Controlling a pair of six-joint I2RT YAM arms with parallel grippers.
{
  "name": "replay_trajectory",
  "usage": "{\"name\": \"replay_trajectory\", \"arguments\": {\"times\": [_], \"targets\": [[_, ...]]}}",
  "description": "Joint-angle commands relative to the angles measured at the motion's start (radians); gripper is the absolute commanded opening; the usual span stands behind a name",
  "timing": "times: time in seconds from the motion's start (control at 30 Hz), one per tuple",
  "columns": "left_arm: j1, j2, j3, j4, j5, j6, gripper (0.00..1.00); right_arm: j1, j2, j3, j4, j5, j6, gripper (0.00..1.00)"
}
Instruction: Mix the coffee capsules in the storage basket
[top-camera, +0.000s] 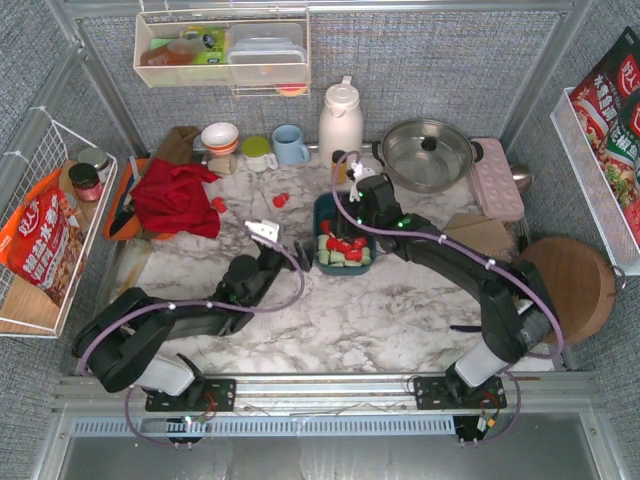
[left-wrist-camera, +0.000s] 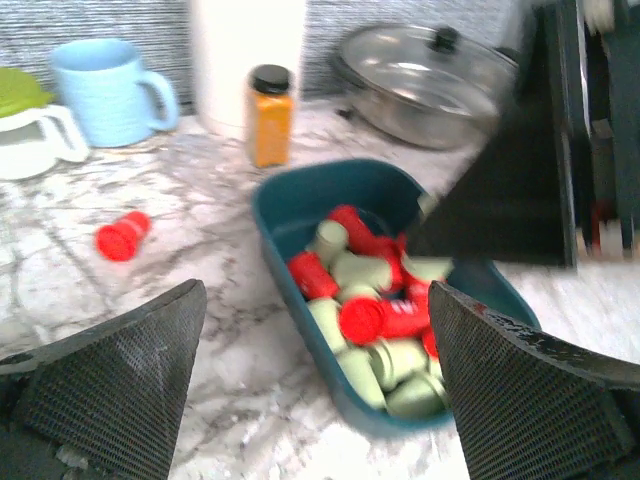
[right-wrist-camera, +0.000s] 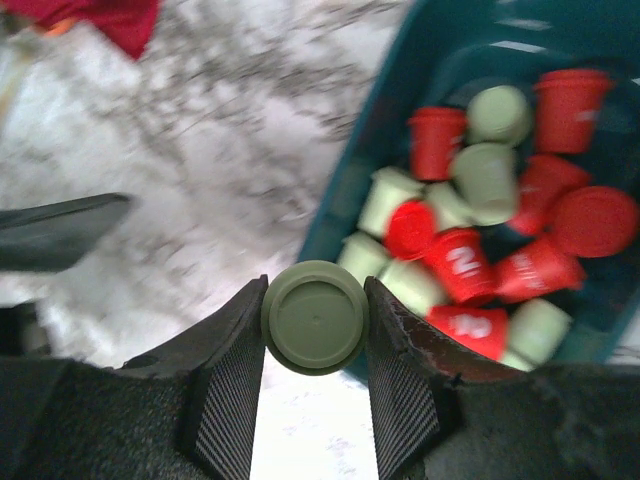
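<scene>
Mint-green capsule (right-wrist-camera: 315, 318), flat round end facing back toward the wrist, sits clamped in the right gripper (right-wrist-camera: 315, 300) at the edge of the teal storage basket (right-wrist-camera: 352, 190), whose red capsules (right-wrist-camera: 462, 262) show white "2"s, while the left gripper (left-wrist-camera: 315, 295) gapes wide, empty.

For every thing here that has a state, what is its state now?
left gripper, open, empty.
right gripper, shut on one green capsule.
storage basket, holding red and green capsules mixed.
pan, lid on.
spice jar, upright, capped.
blue mug, upright.
loose red capsule, lying on the table, outside the basket.
</scene>
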Motion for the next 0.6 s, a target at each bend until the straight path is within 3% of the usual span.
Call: {"name": "replay_trajectory", "arguments": {"times": [0.0,0.1,0.23,0.57], "targets": [[0.048,-0.019,0.169,-0.409,-0.218,-0.132,0.99,0.000,0.077,0.062,-0.015,0.198,-0.094,0.44],[0.107,0.028,0.261,-0.570,-0.236,-0.185,0.99,0.000,0.140,0.109,-0.040,0.234,-0.127,0.55],[0.227,0.121,0.379,-0.700,-0.138,-0.238,0.99,-0.001,0.198,0.151,-0.050,0.253,-0.158,0.64],[0.391,0.455,0.772,-0.946,0.072,-0.099,0.98,-0.028,0.192,0.156,-0.048,0.197,-0.191,0.68]]}}
